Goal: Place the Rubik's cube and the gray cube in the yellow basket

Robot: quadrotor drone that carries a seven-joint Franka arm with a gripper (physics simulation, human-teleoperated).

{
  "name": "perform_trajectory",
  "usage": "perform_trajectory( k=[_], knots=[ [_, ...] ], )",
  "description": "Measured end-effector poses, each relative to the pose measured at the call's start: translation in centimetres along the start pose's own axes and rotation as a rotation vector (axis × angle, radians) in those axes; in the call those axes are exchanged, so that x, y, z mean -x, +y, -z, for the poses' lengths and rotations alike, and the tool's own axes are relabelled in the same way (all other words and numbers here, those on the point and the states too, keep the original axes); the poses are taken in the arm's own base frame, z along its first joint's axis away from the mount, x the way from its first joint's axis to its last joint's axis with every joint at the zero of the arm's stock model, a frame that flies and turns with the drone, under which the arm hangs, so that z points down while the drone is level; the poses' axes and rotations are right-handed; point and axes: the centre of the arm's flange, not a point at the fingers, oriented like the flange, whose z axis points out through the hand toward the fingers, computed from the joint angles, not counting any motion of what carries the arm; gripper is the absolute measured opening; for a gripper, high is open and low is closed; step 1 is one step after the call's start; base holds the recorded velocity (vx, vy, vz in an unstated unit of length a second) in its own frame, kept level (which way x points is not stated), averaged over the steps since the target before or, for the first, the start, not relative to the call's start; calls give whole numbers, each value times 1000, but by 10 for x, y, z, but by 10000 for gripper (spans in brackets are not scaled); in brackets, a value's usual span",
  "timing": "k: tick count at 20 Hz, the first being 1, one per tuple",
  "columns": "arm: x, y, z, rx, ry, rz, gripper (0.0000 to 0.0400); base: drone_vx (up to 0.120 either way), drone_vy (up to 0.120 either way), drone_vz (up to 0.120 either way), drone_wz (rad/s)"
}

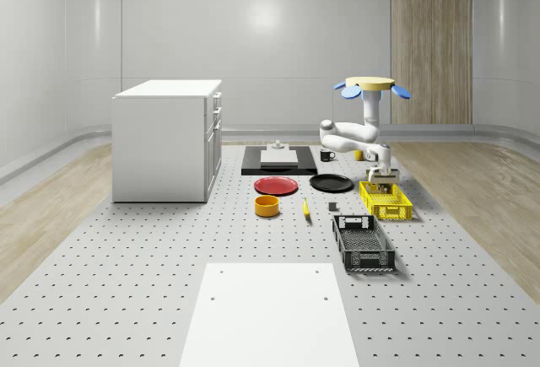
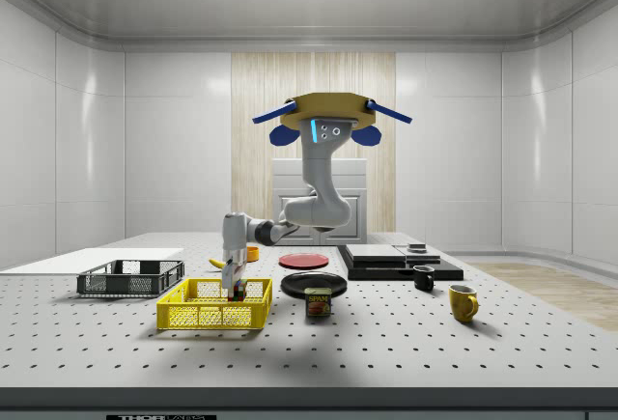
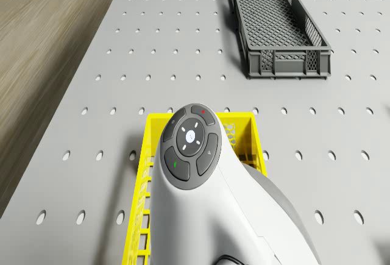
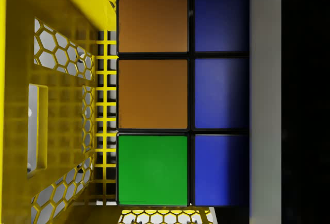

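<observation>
Yellow basket (image 1: 386,201) wall fills the wrist view's edge as the gripper (image 2: 233,290), lowered inside it, clamps the Rubik's cube (image 4: 183,92). Drone (image 1: 371,87) hovers above the basket's near end. Release remains, I judge; the gray cube I cannot locate.

Rubik's cube (image 4: 175,95): wrist view shows it with only orange, green and blue tiles legible and one side lost behind a grey strip and black shadow. Yellow basket (image 3: 143,173): in the drone view its middle is covered by the arm (image 3: 213,198), and its near end runs off the picture; the gripper (image 1: 381,178) sits low inside it in the whole-scene view, finger gap too small to judge. Can (image 2: 319,302) on the table, side view: label too small to read.
</observation>
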Motion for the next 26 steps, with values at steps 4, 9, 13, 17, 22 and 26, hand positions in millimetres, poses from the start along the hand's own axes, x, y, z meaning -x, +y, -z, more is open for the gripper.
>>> perform_trajectory(
  k=[4,9,13,17,22,26],
  knots=[
    [0,0,-10,0,0,0,325,0,0,0,0],
    [0,0,-22,0,0,0,325,0,0,0,0],
    [0,0,-30,0,0,0,331,0,0,0,0],
    [0,0,-33,0,0,0,375,0,0,0,0],
    [0,0,-20,0,0,0,393,0,0,40,0],
    [0,0,-11,0,0,0,397,0,0,120,0]
  ],
)
